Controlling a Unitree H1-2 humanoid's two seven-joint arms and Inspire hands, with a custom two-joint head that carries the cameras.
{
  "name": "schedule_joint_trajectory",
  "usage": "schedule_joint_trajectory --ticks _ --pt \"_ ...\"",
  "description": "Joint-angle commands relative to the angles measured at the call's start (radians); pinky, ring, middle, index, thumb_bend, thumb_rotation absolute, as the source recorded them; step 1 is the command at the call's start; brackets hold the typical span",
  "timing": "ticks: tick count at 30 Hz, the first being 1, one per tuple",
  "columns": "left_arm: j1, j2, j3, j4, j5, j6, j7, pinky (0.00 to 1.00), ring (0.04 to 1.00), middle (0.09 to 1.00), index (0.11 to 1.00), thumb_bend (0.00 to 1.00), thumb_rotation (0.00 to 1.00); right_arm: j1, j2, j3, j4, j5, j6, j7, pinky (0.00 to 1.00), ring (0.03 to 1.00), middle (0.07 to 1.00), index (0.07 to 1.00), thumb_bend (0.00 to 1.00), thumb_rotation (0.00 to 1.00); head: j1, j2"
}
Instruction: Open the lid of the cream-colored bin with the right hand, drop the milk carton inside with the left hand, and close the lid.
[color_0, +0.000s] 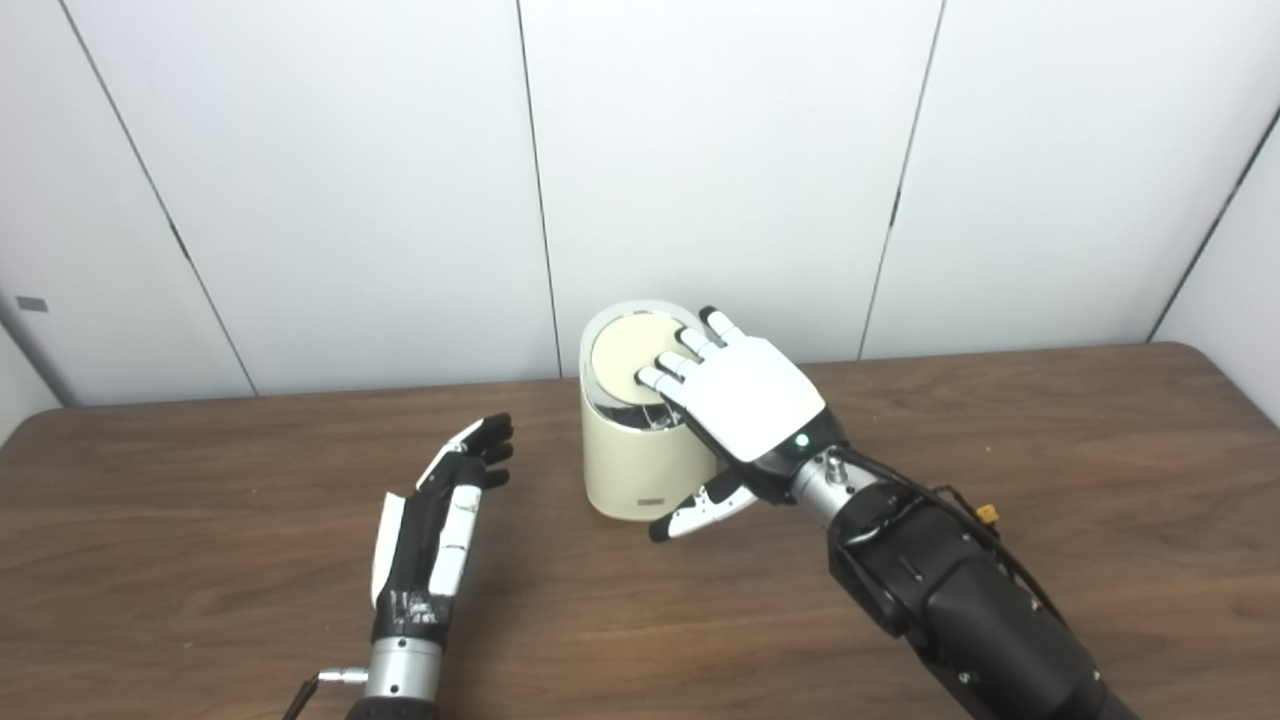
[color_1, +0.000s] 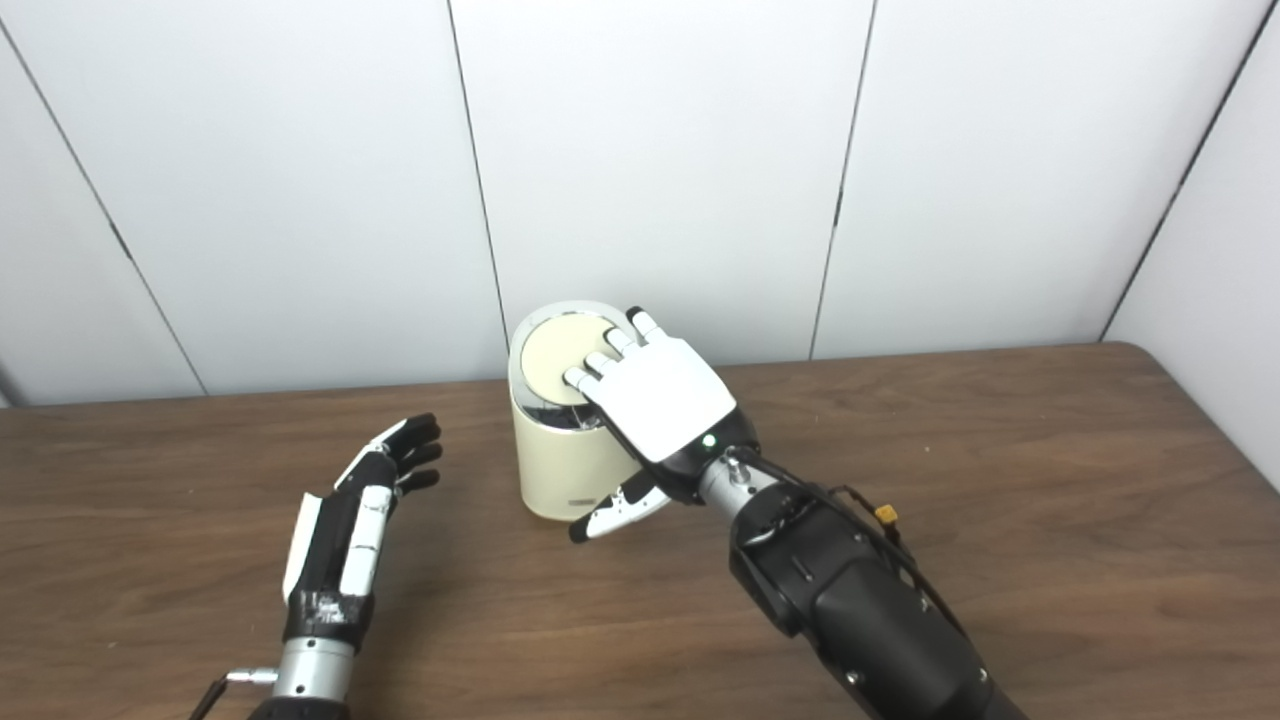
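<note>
Nearest to you, the right forearm enters from the lower right and ends in the right hand (color_0: 750, 405), palm down over the cream-colored bin (color_0: 640, 470). Its fingertips (color_0: 660, 378) rest on the lid (color_0: 630, 355), spread flat and gripping nothing, with the thumb hanging free beside the bin's near right wall. The lid looks seated in its silver rim; judge the step in hand as a press on the lid, either to release or to shut it.

Press straight down through the lid's centre. A push toward the far wall panels may tip or slide the bin, which stands upright and unbraced on the table (color_0: 1000, 480). Keep the thumb clear of the bin wall so it does not drag the body sideways.

The left hand (color_0: 455, 500) lies near left, well apart from the bin, fingers loosely apart and empty. The milk carton is not visible in either view; you cannot tell from here whether it is already inside the bin.

Open room: bare table extends right of the bin and between the two hands. The far table edge sits just behind the bin, near the wall, so withdraw the right hand toward yourself, not rearward.
</note>
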Motion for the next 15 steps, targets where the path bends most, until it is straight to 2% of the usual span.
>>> schedule_joint_trajectory --ticks 1,5,7,9,10,11,13,15 --pt "-0.041 -0.003 -0.004 -0.013 0.016 -0.052 0.011 0.76 0.82 0.834 0.85 0.63 0.98 0.023 -0.018 -0.012 0.041 0.009 -0.004 0.07 0.99 0.933 0.87 0.852 0.75 0.87 0.0 0.001" --pt "-0.044 -0.005 -0.005 -0.009 0.015 -0.054 0.018 0.77 0.816 0.834 0.847 0.62 0.98 0.037 -0.016 -0.027 -0.001 0.052 -0.023 0.063 0.92 0.903 0.851 0.828 0.72 0.87 0.002 -0.001" --pt "-0.046 -0.005 -0.005 -0.006 0.015 -0.055 0.021 0.77 0.815 0.833 0.848 0.62 0.98 0.047 -0.014 -0.037 -0.012 0.077 -0.035 0.03 0.91 0.889 0.838 0.813 0.71 0.86 0.005 -0.003" --pt "-0.048 -0.004 -0.004 -0.001 0.012 -0.062 0.021 0.76 0.81 0.831 0.848 0.61 0.98 0.061 -0.009 -0.057 -0.016 0.111 -0.059 -0.061 0.84 0.835 0.797 0.771 0.71 0.79 0.007 -0.004" --pt "-0.048 -0.003 -0.004 0.0 0.01 -0.064 0.019 0.76 0.809 0.831 0.848 0.61 0.98 0.073 0.001 -0.078 -0.009 0.136 -0.081 -0.172 0.81 0.816 0.783 0.757 0.71 0.77 0.007 -0.004" --pt "-0.048 -0.001 -0.003 -0.001 0.009 -0.065 0.017 0.77 0.806 0.831 0.848 0.62 0.97 0.085 0.014 -0.099 -0.001 0.163 -0.101 -0.276 0.72 0.75 0.736 0.706 0.71 0.73 0.008 -0.003" --pt "-0.047 0.0 -0.003 -0.002 0.008 -0.066 0.016 0.77 0.803 0.83 0.848 0.62 0.97 0.097 0.031 -0.127 0.014 0.197 -0.136 -0.425 0.66 0.703 0.697 0.67 0.68 0.72 0.006 -0.003" --pt "-0.047 0.0 -0.001 -0.003 0.008 -0.064 0.017 0.76 0.8 0.825 0.843 0.62 0.97 0.099 0.041 -0.145 0.024 0.216 -0.165 -0.515 0.64 0.698 0.684 0.661 0.64 0.75 0.005 -0.003"
